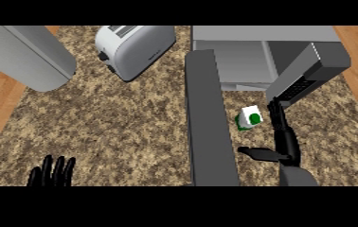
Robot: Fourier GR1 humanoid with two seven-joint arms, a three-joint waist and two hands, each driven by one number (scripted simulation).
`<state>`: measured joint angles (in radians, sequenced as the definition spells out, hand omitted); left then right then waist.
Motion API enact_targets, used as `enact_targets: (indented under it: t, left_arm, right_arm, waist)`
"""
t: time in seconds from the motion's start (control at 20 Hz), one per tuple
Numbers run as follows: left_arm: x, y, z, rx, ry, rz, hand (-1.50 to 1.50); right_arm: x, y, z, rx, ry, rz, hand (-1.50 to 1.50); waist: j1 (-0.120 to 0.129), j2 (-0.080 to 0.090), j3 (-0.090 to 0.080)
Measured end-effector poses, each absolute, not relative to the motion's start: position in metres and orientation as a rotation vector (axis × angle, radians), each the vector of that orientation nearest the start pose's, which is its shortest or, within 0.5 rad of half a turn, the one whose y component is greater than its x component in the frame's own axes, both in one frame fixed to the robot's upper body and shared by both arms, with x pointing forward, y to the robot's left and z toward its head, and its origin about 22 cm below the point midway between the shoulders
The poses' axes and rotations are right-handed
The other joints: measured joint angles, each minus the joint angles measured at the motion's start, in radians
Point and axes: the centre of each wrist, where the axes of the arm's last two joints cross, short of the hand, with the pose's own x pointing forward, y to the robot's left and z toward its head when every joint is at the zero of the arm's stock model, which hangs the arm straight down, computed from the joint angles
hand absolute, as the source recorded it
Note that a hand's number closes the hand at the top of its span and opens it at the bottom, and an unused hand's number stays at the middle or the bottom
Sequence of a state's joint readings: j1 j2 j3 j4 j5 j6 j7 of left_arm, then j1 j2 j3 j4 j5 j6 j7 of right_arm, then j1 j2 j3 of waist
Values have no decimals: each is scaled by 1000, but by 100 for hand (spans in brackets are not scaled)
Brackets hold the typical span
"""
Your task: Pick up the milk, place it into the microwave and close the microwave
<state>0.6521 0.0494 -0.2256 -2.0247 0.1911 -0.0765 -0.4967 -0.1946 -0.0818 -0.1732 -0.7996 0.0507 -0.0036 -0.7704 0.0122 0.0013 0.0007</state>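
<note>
Door's open! The microwave (pixel 262 33) sits at about 1 o'clock in the view. Its door (pixel 208 126) is swung right out, a long dark slab running from 12 down to 6 across the speckled counter (pixel 119 126). The cavity shows pale grey walls and floor.

The milk carton (pixel 249 118) is outside, on the counter just in front of the opening, between the door and the right hand (pixel 283 143). It's small, white with a green mark, and seems to stand upright. Its long axis leans slightly, top towards 1 o'clock and base towards 7, and the green-marked face is turned towards 4 o'clock, the hand's side.

The right hand is spread open, its fingers (pixel 277 115) straight and pointing to 12, the thumb out towards 9. The fingers sit just beside the carton at its 3 o'clock; I can't tell whether they touch it.

Down at 7 o'clock, the left hand (pixel 52 171) rests open, fingers up.

A white toaster (pixel 133 48) stands at 11 o'clock, with a grey rounded body (pixel 35 56) at 10.
</note>
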Motion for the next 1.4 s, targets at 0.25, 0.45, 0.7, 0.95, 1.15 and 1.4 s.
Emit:
enact_targets:
  t: [0.25,0.45,0.7,0.95,1.15,1.4]
  left_arm:
    - [86,227,13,-141,-1926,196,-150]
    - [85,224,11,-146,-1922,198,-150]
    - [86,226,7,-146,-1925,202,-150]
    - [83,226,12,-151,-1920,200,-150]
    - [83,226,10,-150,-1917,194,-150]
    - [80,231,4,-143,-1924,192,-150]
  right_arm:
    - [243,-278,-143,-148,-1766,33,-150]
    - [247,-280,-149,-150,-1761,50,-150]
    - [254,-279,-153,-132,-1756,64,-150]
    - [266,-274,-150,-103,-1765,79,-150]
    - [267,-264,-153,-76,-1751,69,-150]
    - [270,-261,-153,-72,-1744,41,-150]
  waist:
    - [-1,0,0]
    - [0,0,0]
    - [4,1,1]
    - [7,2,1]
    - [5,2,1]
    - [8,3,1]
